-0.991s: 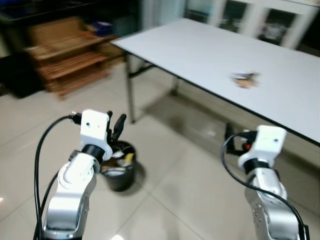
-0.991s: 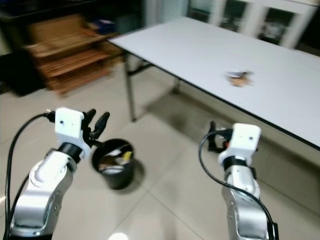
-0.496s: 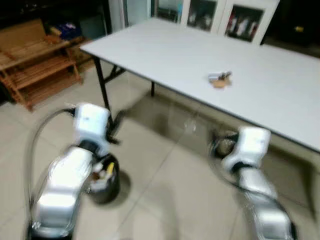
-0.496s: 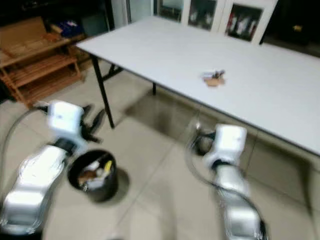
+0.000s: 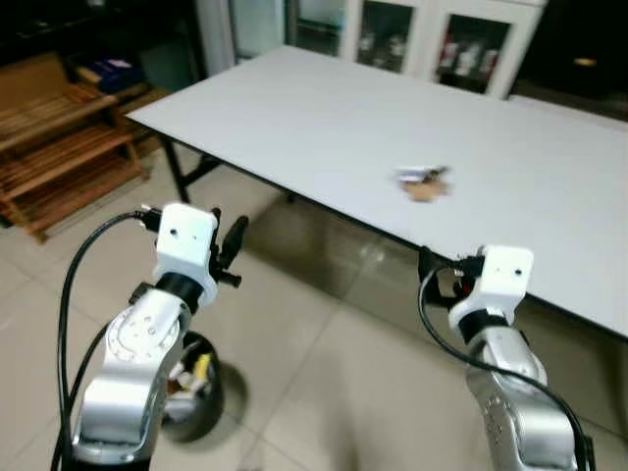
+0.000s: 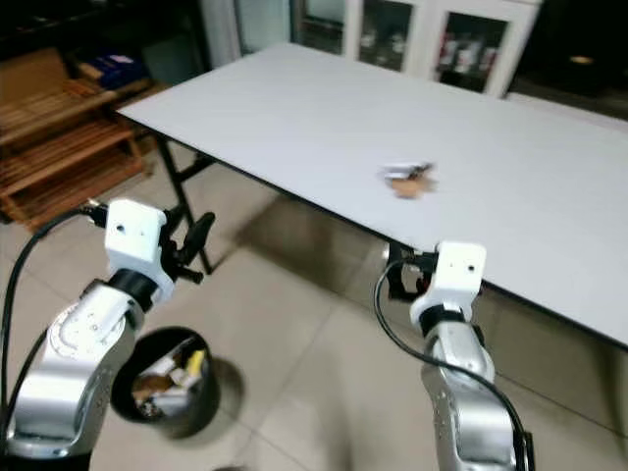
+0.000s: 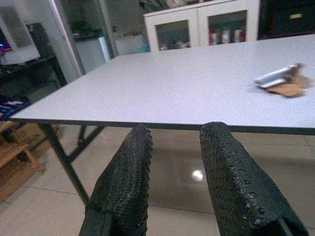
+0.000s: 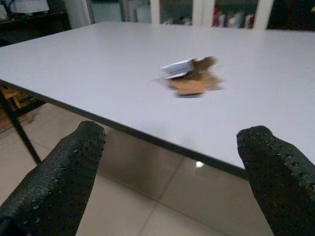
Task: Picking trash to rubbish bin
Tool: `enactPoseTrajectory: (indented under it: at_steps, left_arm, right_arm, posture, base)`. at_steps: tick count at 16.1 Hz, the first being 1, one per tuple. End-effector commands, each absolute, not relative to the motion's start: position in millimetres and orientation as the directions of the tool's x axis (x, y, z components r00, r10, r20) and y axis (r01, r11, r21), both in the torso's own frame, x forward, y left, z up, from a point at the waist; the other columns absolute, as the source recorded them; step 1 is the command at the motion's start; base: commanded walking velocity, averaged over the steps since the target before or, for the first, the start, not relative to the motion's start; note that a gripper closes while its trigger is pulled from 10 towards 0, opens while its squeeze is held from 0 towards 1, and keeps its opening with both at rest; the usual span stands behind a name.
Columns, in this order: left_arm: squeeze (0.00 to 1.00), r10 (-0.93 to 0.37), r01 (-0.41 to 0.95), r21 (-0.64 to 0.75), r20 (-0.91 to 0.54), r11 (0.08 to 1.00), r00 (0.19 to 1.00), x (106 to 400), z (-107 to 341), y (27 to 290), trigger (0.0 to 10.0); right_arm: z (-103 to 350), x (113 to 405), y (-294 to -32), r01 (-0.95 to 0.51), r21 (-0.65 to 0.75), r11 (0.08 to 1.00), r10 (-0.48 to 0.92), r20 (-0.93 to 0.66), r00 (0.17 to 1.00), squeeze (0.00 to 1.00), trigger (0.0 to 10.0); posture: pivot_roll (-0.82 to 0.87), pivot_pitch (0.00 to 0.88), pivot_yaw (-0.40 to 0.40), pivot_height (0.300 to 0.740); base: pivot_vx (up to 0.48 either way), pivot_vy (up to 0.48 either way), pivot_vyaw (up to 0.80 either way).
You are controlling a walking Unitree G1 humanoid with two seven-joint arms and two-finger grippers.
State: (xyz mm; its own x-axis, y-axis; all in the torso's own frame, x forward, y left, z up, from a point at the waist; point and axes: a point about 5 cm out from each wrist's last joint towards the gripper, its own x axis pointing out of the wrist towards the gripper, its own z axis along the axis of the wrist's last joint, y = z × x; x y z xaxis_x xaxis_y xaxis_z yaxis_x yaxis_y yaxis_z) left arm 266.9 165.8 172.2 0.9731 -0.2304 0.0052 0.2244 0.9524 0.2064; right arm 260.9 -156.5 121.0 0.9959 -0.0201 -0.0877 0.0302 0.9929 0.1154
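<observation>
Trash (image 5: 424,183) on white bench (image 5: 324,118), at 12 o'clock from right tool (image 8: 172,182), fingers spread wide. Left tool (image 7: 174,182) slightly parted, empty; bin (image 6: 162,388) on floor at 7 o'clock.

Both silver arms raised forward: left gripper (image 7: 174,182) empty with fingers slightly parted, right gripper (image 8: 172,182) empty with fingers spread wide.

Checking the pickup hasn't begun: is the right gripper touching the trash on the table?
Apart. The right wrist view shows the right gripper open, short of the table edge, with bare tabletop before the trash.
</observation>
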Motion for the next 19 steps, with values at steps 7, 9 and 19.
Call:
enactPoseTrajectory:
  at_steps: [7,9,19]
  left_arm:
    - [0.00,-0.237,0.232,0.209,-0.004,0.950,0.972,268,173,166,10.0]
    - [0.00,-0.233,0.229,0.210,-0.006,0.950,0.972,267,173,166,10.0]
    - [0.00,-0.321,0.330,0.242,-0.078,0.912,0.944,257,161,157,10.0]
  right_arm:
    - [122,262,-152,-0.036,0.111,0.993,0.047,-0.099,0.994,0.00,10.0]
    - [118,261,-146,-0.091,0.109,0.990,0.104,-0.119,0.987,0.00,10.0]
    - [136,270,-138,-0.224,0.205,0.953,0.226,0.014,0.974,1.00,10.0]
  posture:
    - [0.02,0.034,-0.017,0.740]
    - [0.03,0.035,-0.023,0.740]
    - [0.03,0.031,-0.044,0.740]
  base:
    - [0.443,0.000,-0.40]
    - [0.442,0.000,0.00]
    - [0.266,0.000,0.00]
